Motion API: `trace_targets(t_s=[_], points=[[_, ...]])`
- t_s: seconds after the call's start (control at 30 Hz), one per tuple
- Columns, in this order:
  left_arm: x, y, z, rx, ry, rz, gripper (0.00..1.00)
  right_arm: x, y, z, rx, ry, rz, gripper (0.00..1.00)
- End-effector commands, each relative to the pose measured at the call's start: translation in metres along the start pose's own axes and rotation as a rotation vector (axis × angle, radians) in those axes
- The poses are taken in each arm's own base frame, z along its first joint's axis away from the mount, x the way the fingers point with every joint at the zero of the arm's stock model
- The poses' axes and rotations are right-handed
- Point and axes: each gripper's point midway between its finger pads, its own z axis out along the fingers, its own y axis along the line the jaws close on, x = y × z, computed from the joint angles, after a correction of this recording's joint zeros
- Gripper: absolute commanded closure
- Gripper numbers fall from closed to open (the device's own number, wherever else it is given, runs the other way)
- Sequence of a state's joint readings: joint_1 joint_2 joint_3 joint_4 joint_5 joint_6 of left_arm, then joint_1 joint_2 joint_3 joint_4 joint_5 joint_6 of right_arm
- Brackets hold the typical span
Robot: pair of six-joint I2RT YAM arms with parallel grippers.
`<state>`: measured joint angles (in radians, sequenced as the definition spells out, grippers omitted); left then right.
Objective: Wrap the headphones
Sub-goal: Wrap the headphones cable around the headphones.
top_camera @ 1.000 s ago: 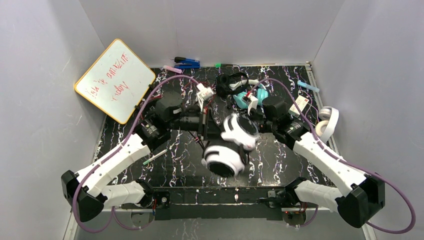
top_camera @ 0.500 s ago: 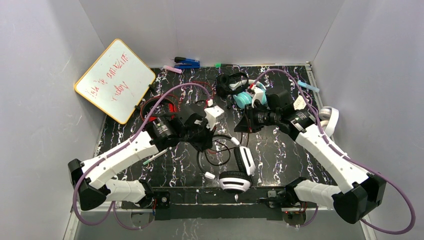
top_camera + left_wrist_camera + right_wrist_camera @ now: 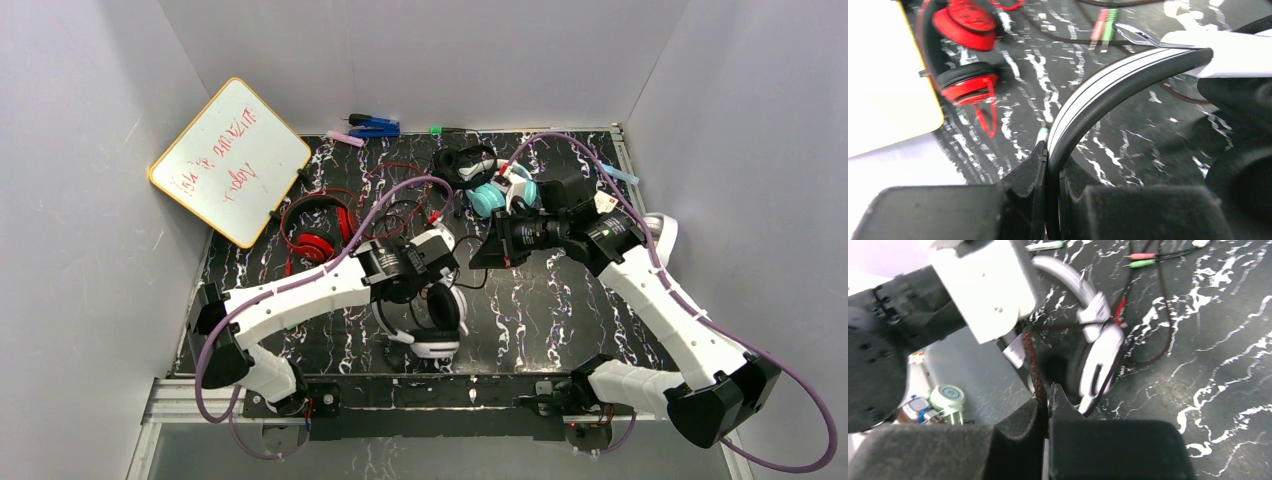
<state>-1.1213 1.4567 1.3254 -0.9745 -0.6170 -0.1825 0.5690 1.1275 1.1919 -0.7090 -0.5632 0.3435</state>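
My left gripper (image 3: 432, 283) (image 3: 1050, 150) is shut on the striped headband of the white-and-black headphones (image 3: 438, 322) (image 3: 1108, 87), whose cups hang low near the table's front middle. Close by to the right, my right gripper (image 3: 478, 252) (image 3: 1044, 392) is shut on their braided black-and-red cord (image 3: 1032, 365); one white cup (image 3: 1098, 365) shows just beyond it. The red headphones (image 3: 314, 236) (image 3: 965, 55) lie at the left. At the back lie the teal pair (image 3: 490, 196) and the small black pair (image 3: 462, 165). The all-white pair (image 3: 657, 240) sits at the right edge.
A whiteboard (image 3: 230, 160) leans against the left wall. A blue tool (image 3: 372, 126) and pens lie along the back edge, and a light-blue marker (image 3: 615, 172) at the back right. Pink and green plugs (image 3: 1139, 258) trail on the marbled black tabletop (image 3: 560, 320).
The left arm has brought the white-and-black headphones down from high in front of the camera to low over the table's front. The right gripper has shifted slightly right, keeping hold of the cord.
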Motion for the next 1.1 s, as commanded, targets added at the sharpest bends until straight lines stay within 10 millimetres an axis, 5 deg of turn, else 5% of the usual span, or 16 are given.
trace_targets(t_s=[0.0,0.27,0.5,0.77,1.07], points=[[-0.020,0.063,-0.028,-0.294,-0.115,-0.196,1.00,0.003,0.036,-0.012,-0.159,0.054,0.013,0.99],[-0.021,0.090,-0.044,-0.412,-0.215,-0.376,1.00,0.008,0.069,-0.028,-0.315,0.070,0.031,0.99],[-0.014,0.119,-0.059,-0.580,-0.226,-0.367,1.00,0.015,0.061,-0.033,-0.246,0.103,0.027,0.98],[-0.019,0.136,-0.070,-0.647,-0.304,-0.522,1.00,0.016,0.084,-0.034,-0.423,0.115,0.093,0.95],[-0.048,0.113,-0.056,-0.299,-0.452,-1.022,1.00,0.025,0.074,-0.014,-0.443,0.010,0.223,0.93]])
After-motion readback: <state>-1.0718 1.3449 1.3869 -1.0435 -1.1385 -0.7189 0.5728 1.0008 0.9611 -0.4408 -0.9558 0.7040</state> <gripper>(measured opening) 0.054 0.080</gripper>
